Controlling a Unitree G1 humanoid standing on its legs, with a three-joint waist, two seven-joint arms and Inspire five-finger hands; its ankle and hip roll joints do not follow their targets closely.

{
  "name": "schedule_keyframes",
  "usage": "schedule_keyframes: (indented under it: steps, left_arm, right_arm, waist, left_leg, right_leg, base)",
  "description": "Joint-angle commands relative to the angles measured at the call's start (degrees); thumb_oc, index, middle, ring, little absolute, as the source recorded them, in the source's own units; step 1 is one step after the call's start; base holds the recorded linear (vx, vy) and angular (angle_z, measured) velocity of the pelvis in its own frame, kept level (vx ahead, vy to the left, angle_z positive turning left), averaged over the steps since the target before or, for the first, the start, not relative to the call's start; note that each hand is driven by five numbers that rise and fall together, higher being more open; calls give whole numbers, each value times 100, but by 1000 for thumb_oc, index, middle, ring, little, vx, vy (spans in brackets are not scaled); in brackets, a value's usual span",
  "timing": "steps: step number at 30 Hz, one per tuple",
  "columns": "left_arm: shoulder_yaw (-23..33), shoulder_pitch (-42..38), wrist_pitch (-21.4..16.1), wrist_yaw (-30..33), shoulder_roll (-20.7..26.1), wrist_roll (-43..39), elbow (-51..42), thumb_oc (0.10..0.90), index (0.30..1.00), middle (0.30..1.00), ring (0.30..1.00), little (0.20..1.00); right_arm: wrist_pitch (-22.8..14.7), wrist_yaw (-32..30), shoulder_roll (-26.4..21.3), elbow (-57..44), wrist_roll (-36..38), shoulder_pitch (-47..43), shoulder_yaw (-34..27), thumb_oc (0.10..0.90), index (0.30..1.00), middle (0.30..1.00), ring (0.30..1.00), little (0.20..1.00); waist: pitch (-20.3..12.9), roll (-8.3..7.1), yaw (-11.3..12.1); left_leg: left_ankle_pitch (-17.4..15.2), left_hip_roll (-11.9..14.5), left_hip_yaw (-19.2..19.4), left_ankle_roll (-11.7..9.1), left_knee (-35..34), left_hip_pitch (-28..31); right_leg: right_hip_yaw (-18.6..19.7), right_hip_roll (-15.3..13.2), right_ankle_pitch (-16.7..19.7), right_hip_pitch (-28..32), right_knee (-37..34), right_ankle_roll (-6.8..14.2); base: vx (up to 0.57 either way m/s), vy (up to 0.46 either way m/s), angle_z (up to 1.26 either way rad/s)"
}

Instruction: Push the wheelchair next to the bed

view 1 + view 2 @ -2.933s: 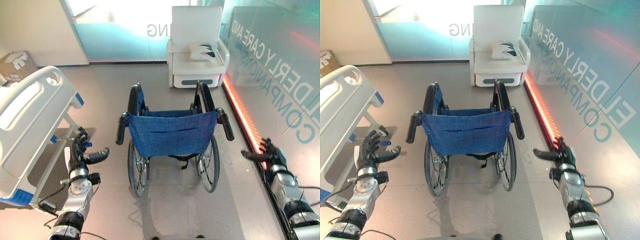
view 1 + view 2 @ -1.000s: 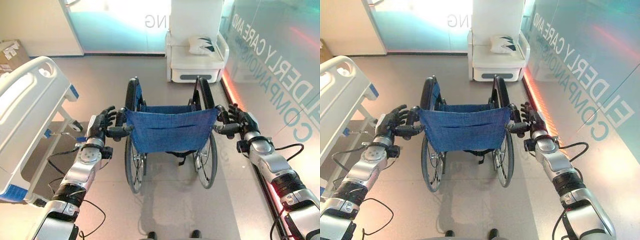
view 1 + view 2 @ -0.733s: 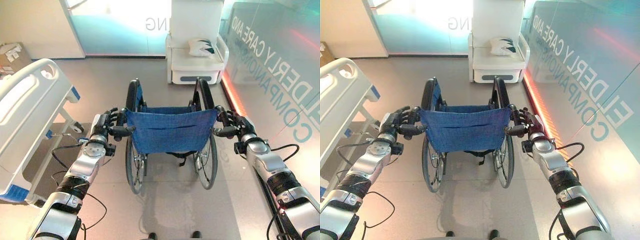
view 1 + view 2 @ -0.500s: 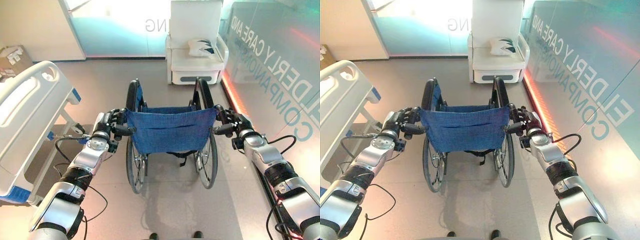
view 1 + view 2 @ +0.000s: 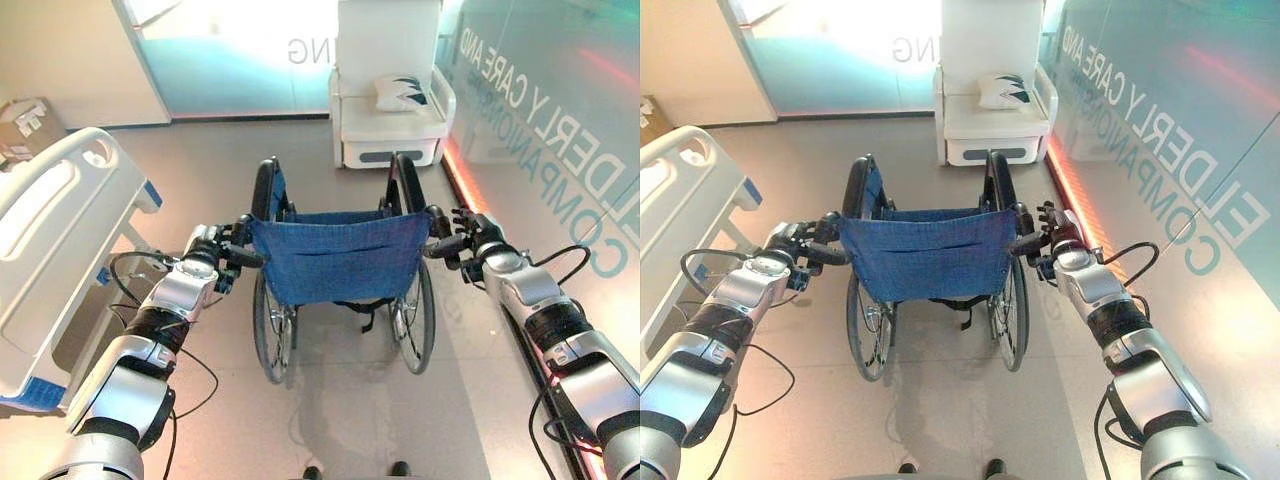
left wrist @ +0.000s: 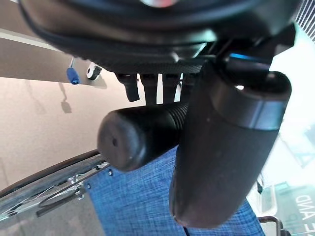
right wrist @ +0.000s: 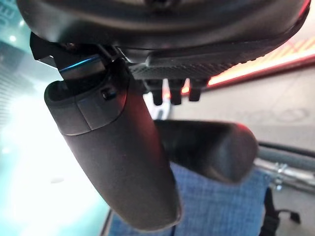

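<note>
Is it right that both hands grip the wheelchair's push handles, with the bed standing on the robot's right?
Not quite. Both the left hand and right hand are still open at the wheelchair handles, and the bed stands on the robot's left, as the left eye view shows.

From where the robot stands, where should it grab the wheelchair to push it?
Grab the two black push handles behind the blue backrest, coming from behind. They stick out backward toward the robot, one per side, rounded like bars, so a robot hand can wrap each. The left robot hand is open at the left handle; the right robot hand is open at the right handle of the wheelchair.
</note>
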Motion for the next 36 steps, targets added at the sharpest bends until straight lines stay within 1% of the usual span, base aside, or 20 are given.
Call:
schedule_keyframes:
  steps: [1, 5, 9, 11, 13, 17, 21, 27, 30, 31, 32, 36]
  left_arm:
    - [-448, -634, 108, 71, 518, 1022, 723, 800, 900, 900, 900, 900]
    - [-628, -840, 160, -81, 504, 1391, 827, 800, 900, 900, 900, 900]
    - [-778, -982, 153, -151, 469, 1422, 882, 800, 900, 900, 900, 900]
    - [-803, -1010, 128, -136, 429, 1412, 877, 800, 900, 900, 900, 900]
    - [-826, -1015, 68, -154, 399, 1439, 847, 800, 900, 900, 900, 900]
    - [-839, -1014, 42, -121, 345, 1411, 788, 800, 900, 900, 900, 900]
    - [-850, -1021, 101, -95, 312, 1396, 710, 800, 900, 900, 900, 900]
    - [-868, -1020, 153, -87, 255, 1379, 683, 800, 900, 900, 900, 900]
    - [-867, -1007, 153, -70, 220, 1363, 678, 800, 900, 900, 900, 900]
    - [-869, -978, 128, -103, 185, 1406, 672, 800, 900, 900, 900, 900]
    - [-869, -975, 119, -109, 176, 1418, 675, 800, 900, 900, 900, 900]
    - [-853, -876, 153, -57, 138, 1403, 623, 800, 900, 900, 900, 900]
  right_arm:
    - [34, -555, -489, 260, -676, -1249, 211, 800, 900, 900, 900, 900]
    - [349, -624, -574, 421, -841, -1532, 337, 800, 900, 900, 900, 900]
    - [576, -659, -575, 541, -893, -1778, 463, 800, 900, 900, 900, 900]
    - [664, -611, -548, 580, -842, -1843, 498, 800, 900, 900, 900, 900]
    - [819, -436, -528, 639, -924, -1862, 533, 800, 900, 900, 900, 900]
    - [997, -187, -445, 772, -956, -1807, 582, 800, 900, 900, 900, 900]
    - [1057, 66, -360, 944, -1060, -1742, 588, 800, 900, 900, 900, 900]
    - [1125, 271, -225, 1166, -1155, -1678, 592, 800, 900, 900, 900, 900]
    - [1117, 300, -177, 1240, -1165, -1653, 590, 800, 900, 900, 900, 900]
    - [1013, 330, -147, 1288, -1145, -1624, 593, 800, 900, 900, 900, 900]
    - [1012, 328, -135, 1292, -1140, -1622, 594, 800, 900, 900, 900, 900]
    - [1015, 180, -58, 1277, -1107, -1544, 554, 800, 900, 900, 900, 900]
  waist:
    - [-180, -111, 107]
    - [-191, -138, 109]
    - [-208, -169, 123]
    - [-221, -184, 127]
    - [-236, -195, 128]
    - [-247, -202, 143]
    - [-234, -202, 167]
    - [-232, -195, 206]
    - [-228, -189, 218]
    - [-221, -186, 228]
    - [-217, -185, 230]
    - [-216, -185, 252]
  left_leg:
    - [-333, -233, 171, 41, 126, -153]
    - [-345, -236, 163, 47, 128, -141]
    - [-352, -240, 156, 48, 128, -135]
    - [-354, -244, 159, 50, 125, -134]
    - [-352, -241, 168, 48, 123, -131]
    - [-342, -232, 171, 47, 112, -130]
    - [-336, -226, 163, 48, 114, -126]
    - [-322, -225, 152, 40, 116, -136]
    - [-316, -228, 146, 40, 112, -143]
    - [-310, -232, 127, 38, 110, -144]
    - [-307, -233, 124, 38, 109, -144]
    - [-300, -236, 111, 25, 96, -153]
  right_leg:
    - [-83, -113, -411, 129, 240, 105]
    - [-72, -101, -428, 139, 248, 101]
    - [-72, -91, -435, 149, 245, 99]
    - [-66, -85, -436, 148, 242, 100]
    - [-63, -81, -441, 147, 248, 98]
    - [-71, -79, -447, 150, 255, 91]
    - [-89, -89, -453, 158, 267, 85]
    - [-123, -106, -441, 166, 262, 84]
    - [-134, -106, -439, 165, 261, 80]
    - [-137, -104, -437, 168, 260, 75]
    - [-141, -104, -436, 169, 259, 73]
    - [-160, -113, -416, 172, 231, 81]
  base:
    - [0, 0, 0]
    - [0, 0, 0]
    - [9, -3, 0]
    - [15, 0, 0]
    - [0, 0, 0]
    - [0, 0, 0]
    - [8, -1, 0]
    - [23, 1, 1]
    - [19, 1, 1]
    - [55, 3, 5]
    - [50, 1, 6]
    - [71, 4, 3]
